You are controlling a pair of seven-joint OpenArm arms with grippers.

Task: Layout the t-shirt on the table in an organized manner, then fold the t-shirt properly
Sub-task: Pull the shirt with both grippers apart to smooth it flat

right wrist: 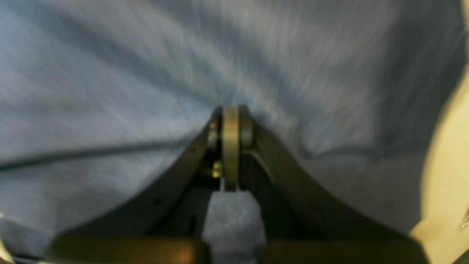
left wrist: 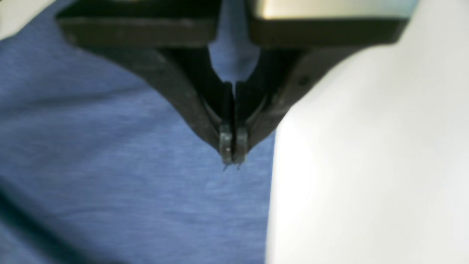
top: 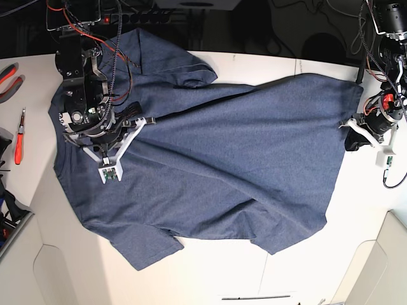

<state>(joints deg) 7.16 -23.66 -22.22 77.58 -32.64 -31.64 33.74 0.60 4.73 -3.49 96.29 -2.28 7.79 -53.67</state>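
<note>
My left gripper (left wrist: 233,156) has its jaws pressed together, fingertips meeting at a point, arm reaching in from the side. My right gripper (right wrist: 231,121) is likewise closed tight, its arm (top: 82,82) stretched low from the opposite side, wrist bent downward

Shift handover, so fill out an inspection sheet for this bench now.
Surface: off-white table, bare near the front edge.
Job's things: blue t-shirt spread out, plain side up, wrinkled, not folded.
Clutter: red-handled tools at the base view's left edge.
Grippers: left gripper shut at the shirt's edge; right gripper shut above the shirt.
Cables: red and black wires along the right arm.
Surroundings: nothing in view behind the table.
</note>
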